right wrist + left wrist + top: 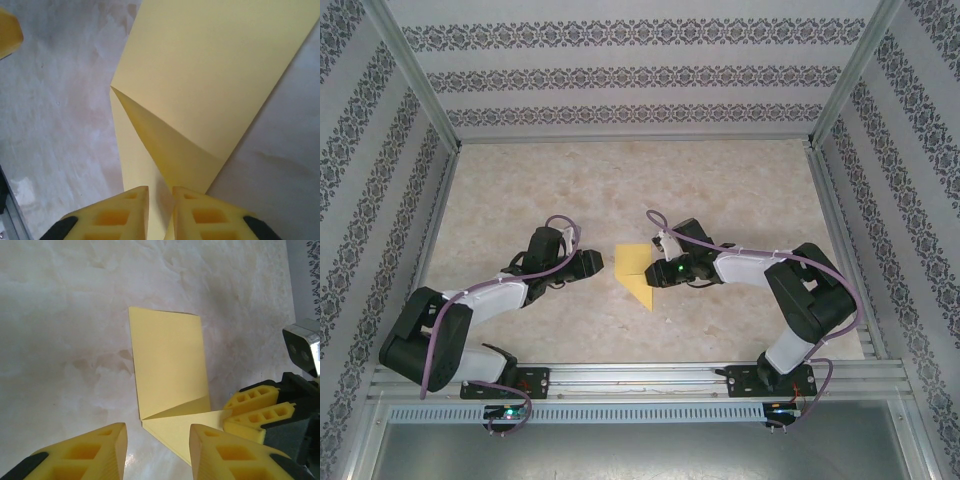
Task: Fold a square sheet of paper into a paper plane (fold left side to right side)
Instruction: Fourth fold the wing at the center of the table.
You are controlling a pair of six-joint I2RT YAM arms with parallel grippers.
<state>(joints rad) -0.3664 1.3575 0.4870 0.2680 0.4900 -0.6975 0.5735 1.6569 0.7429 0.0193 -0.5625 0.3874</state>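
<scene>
1. We are seeing the right fingers (120,212) standing almost together, and they are closing on a raised flap of the paper (215,65) between them.
2. We are recording the right gripper (653,272) as closing on the paper's right-hand edge, reaching in from the right side of the table (520,190).
3. We are seeing the left fingers (90,452) standing well apart and holding nothing. The near part of the paper is showing through the gap between them.
4. We are placing the left gripper (603,264) just beside the paper's left edge, pointing toward the right gripper. We cannot tell whether it is touching the paper.
5. We are listing the paper as yellow and folded, lying near the middle of the table between the two grippers. A flat rectangular panel is resting on the surface. Beyond a diagonal crease, a triangular part is running to a point toward the near side, clear of the right fingers.
6. We are noting the table as pale and marbled.
7. We are seeing the left arm (470,300) and right arm (790,290) bending inward from the near edge, lilac cables running along both.
8. We are noting patterned walls (640,70) enclosing three sides.
</scene>
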